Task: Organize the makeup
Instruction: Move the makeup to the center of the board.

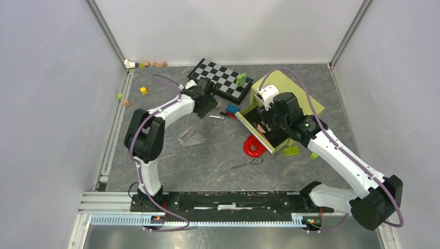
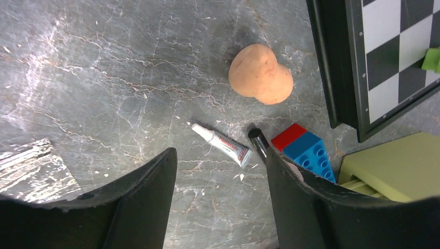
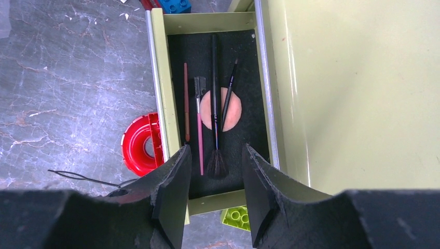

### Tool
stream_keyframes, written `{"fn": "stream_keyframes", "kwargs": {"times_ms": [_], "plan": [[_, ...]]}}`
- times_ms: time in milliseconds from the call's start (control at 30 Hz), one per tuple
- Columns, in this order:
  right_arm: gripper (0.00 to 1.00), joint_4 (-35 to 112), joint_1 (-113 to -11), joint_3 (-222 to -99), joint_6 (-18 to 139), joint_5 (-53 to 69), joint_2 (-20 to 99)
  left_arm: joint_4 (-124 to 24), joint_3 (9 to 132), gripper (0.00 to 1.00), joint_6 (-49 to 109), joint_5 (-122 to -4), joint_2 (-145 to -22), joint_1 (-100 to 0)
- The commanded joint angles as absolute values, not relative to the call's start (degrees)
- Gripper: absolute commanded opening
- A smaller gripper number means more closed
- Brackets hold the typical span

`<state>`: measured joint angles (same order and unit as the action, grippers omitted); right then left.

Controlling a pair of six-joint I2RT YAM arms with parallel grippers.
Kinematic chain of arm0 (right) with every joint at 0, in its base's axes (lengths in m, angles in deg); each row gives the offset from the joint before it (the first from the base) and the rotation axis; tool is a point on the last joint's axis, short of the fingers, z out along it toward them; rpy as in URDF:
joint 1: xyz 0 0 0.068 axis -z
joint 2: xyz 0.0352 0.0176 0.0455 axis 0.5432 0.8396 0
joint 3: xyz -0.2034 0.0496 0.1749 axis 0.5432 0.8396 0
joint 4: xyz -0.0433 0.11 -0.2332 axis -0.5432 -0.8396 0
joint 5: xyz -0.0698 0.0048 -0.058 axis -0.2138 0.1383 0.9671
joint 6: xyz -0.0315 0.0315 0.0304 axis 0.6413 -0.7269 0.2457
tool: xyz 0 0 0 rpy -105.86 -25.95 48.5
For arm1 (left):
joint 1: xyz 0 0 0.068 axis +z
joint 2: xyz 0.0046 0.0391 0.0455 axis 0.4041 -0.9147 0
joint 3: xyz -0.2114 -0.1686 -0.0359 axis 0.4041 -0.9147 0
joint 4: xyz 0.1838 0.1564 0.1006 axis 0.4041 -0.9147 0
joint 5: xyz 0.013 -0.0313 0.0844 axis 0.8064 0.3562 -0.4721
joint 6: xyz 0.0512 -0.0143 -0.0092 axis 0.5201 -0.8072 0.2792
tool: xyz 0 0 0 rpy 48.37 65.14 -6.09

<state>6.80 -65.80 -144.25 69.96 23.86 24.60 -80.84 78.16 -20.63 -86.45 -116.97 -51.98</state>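
Makeup tube (image 2: 222, 144) beneath left tool (image 2: 219, 153) (jaws apart)

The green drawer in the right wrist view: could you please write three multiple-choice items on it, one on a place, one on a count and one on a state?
1. Where does the round peach puff lie?
A. inside the green drawer
B. on the chessboard
C. beside the red ring

2. How many long thin tools lie in the drawer?
A. two
B. four
C. seven

3. How is the drawer?
A. shut
B. upside down
C. pulled open

Answers:
1 A: the puff shows beneath the handles inside the drawer.
2 B: a reddish pencil, a pink-handled brush, a long black brush and a thin black brush.
3 C: its inside is in full view.
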Motion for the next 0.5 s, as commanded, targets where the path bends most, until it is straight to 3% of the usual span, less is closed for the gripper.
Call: {"fn": "stream_keyframes", "kwargs": {"times_ms": [0, 233, 467], "plan": [[0.47, 8.2, -66.0, -143.1, 69.1, 25.5, 22.4, -82.3, 81.0, 0.68, -27.7, -87.7, -118.9, -52.2], [0.47, 8.6, -66.0, -141.7, 69.0, 25.7, 21.6, -84.3, 82.0, 0.62, -30.3, -88.4, -122.1, -52.6], [0.47, 8.6, -66.0, -140.7, 69.0, 26.5, 20.6, -85.9, 84.7, 0.61, -30.4, -88.4, -125.8, -53.6]]}}
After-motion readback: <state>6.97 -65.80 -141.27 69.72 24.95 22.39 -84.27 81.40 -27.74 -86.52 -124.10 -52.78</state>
